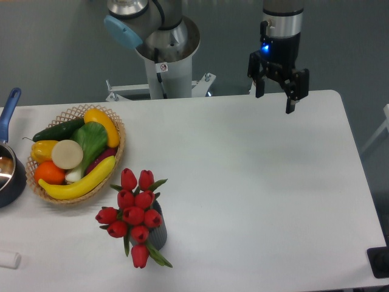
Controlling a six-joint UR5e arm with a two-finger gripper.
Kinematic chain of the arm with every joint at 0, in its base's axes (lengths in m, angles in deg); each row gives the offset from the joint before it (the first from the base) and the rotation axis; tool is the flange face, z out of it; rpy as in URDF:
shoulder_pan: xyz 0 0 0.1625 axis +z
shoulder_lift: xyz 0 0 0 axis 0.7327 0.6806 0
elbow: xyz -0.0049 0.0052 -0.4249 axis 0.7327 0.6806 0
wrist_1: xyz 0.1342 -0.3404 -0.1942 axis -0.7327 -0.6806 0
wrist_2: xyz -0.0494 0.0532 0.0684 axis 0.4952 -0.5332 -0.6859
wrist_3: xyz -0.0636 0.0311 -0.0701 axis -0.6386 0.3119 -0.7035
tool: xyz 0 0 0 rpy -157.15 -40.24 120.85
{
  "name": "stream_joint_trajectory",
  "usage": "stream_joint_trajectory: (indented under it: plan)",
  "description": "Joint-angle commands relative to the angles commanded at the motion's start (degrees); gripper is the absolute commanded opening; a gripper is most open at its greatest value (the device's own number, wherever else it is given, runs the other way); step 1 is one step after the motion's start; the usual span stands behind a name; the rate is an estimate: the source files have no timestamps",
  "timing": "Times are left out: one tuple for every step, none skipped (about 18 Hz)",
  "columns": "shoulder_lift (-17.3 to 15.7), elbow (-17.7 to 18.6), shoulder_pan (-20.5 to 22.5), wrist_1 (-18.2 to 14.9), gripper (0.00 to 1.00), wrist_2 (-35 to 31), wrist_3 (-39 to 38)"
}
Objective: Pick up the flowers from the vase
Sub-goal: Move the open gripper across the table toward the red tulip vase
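The flowers (pixel 135 214), a bunch of red tulip buds with green leaves, stand in the small dark grey ribbed vase (pixel 158 234) near the table's front, left of centre. My gripper (pixel 275 102) hangs high over the far right part of the table, far from the bouquet. Its two black fingers point down and are spread apart, open, with nothing between them.
A wicker basket (pixel 115 164) of fruit and vegetables sits at the left, just behind the flowers. A dark pot with a blue handle (pixel 8 109) is at the left edge. The arm's base column (pixel 164 73) stands behind the table. A small white object (pixel 8 259) lies front left.
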Motion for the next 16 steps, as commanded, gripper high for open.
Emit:
stream_joint_trajectory:
  plan:
    - [-0.52, 0.18, 0.00, 0.00, 1.00, 0.00, 0.09]
    - [-1.05, 0.61, 0.00, -0.09, 1.00, 0.00, 0.00]
    - [-1.23, 0.53, 0.09, 0.00, 1.00, -0.17, 0.09]
    - [-2.02, 0.62, 0.17, -0.44, 1.00, -0.52, 0.00]
    - [-2.81, 1.40, 0.18, -0.79, 1.00, -0.53, -0.09]
    - [-3.34, 2.89, 0.35, -0.36, 1.00, -0.35, -0.09]
    - [-3.52, 4.21, 0.61, -0.09, 1.00, -0.09, -0.61]
    - [-3.69, 4.74, 0.70, -0.09, 1.00, 0.00, -2.27]
    - [-3.78, 4.84, 0.53, 0.00, 1.00, 0.00, -4.46]
    - [-3.78, 4.84, 0.35, 0.26, 1.00, 0.00, -6.48]
    - [-3.69, 4.75, 0.18, 0.70, 1.00, 0.00, -7.90]
    - [-3.61, 4.75, 0.09, 0.79, 1.00, 0.00, -9.21]
    - [-3.52, 4.92, 0.00, 0.79, 1.00, 0.00, -10.79]
    - [-3.43, 4.92, -0.09, 0.79, 1.00, 0.09, -12.46]
    - [-3.34, 5.01, -0.09, 0.79, 1.00, 0.87, -14.74]
    - [-3.25, 5.10, -0.35, 0.79, 1.00, 2.97, -17.81]
